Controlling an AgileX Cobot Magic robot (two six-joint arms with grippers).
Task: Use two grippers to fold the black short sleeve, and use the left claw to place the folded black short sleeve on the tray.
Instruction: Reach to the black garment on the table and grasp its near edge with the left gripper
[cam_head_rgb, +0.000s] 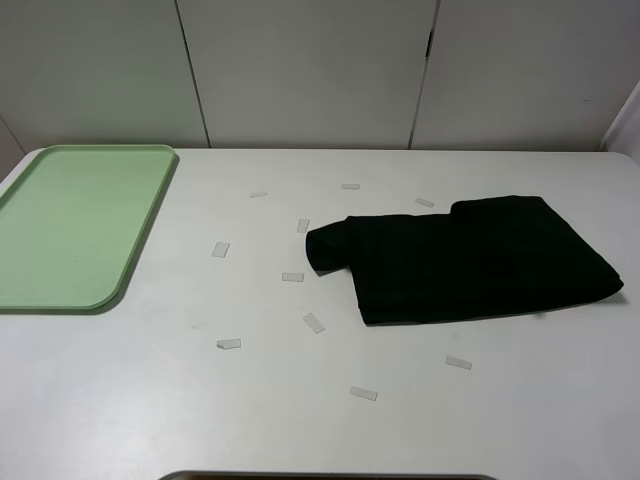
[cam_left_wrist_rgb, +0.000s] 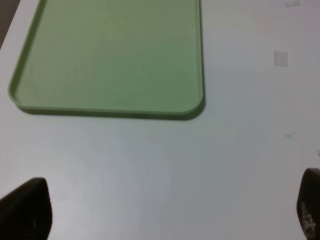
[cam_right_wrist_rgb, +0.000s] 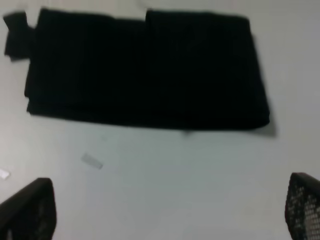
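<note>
The left claw (cam_left_wrist_rgb: 167, 210) is spread wide above the tabletop (cam_head_rgb: 150, 400), holding and touching nothing, with the tray (cam_left_wrist_rgb: 110, 55) near it. The right claw (cam_right_wrist_rgb: 167, 207) is also spread wide and grips nothing. The shirt (cam_right_wrist_rgb: 145, 70) lies flat on the tabletop apart from both claws and well apart from the tray, seemingly folded into a rough rectangle, though the blur hides its layers.

The light-green tray (cam_left_wrist_rgb: 110, 111) fills the upper left of the frame, flat on the white tabletop (cam_left_wrist_rgb: 150, 165). The left gripper (cam_left_wrist_rgb: 167, 207) shows black jaws at both lower corners, wide apart; a pale square patch (cam_left_wrist_rgb: 281, 58) lies upper right
</note>
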